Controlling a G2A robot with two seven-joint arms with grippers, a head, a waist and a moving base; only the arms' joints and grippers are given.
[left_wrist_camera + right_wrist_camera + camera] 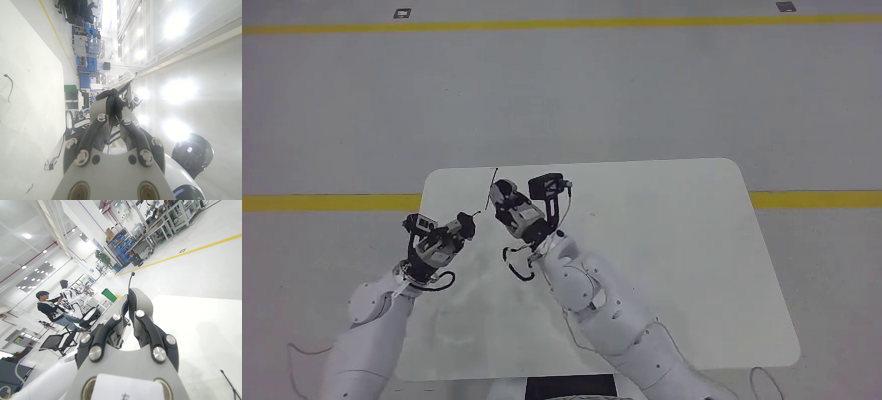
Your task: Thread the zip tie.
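My right gripper (502,190) (129,294) hangs over the table's far left part, shut on a black zip tie (494,182) (130,283). The tie's square head (133,274) sticks out past the fingertips on a curved stalk. Just to its near left, my left gripper (466,222) (112,94) is shut on a thin black strand (477,213) (130,81) with a small knob at its end. That strand points toward the right gripper, a small gap apart. I cannot tell whether both pieces belong to one tie. The same head and stalk (9,87) appear near the middle of the left wrist view.
The white table (692,250) has rounded corners, and both grippers are near its far left corner. Beyond it lies grey floor with yellow lines (822,199).
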